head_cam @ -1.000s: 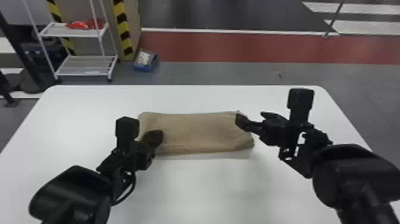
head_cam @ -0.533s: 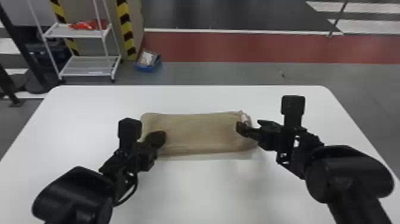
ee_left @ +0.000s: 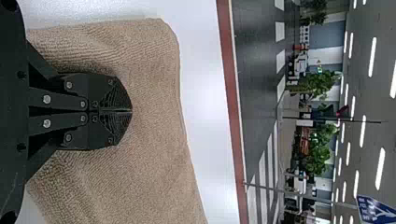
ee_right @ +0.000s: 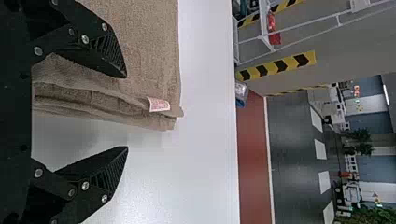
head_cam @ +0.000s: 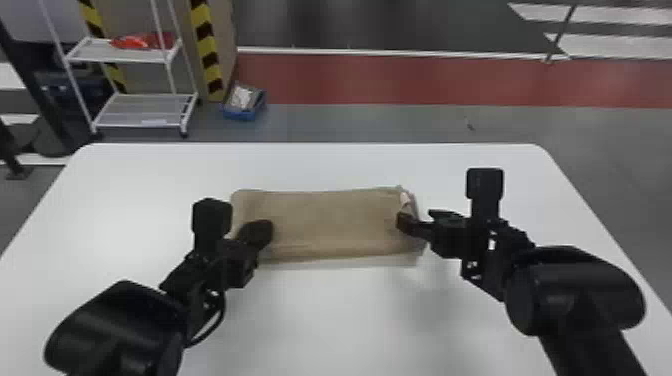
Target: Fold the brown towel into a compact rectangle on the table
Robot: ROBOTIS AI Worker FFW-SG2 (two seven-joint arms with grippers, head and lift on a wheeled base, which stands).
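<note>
My closed left gripper [ee_left: 131,111] lies over the folded brown towel [head_cam: 325,225], centre frame, while my right gripper [ee_right: 127,112] stands wide astride its edge. Another fold seems at hand; I should pinch those layers next.

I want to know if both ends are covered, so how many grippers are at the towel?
2: the left gripper, jaws shut, over the towel near its left end; the right gripper, jaws apart, at its right end, near the pale label.
</note>
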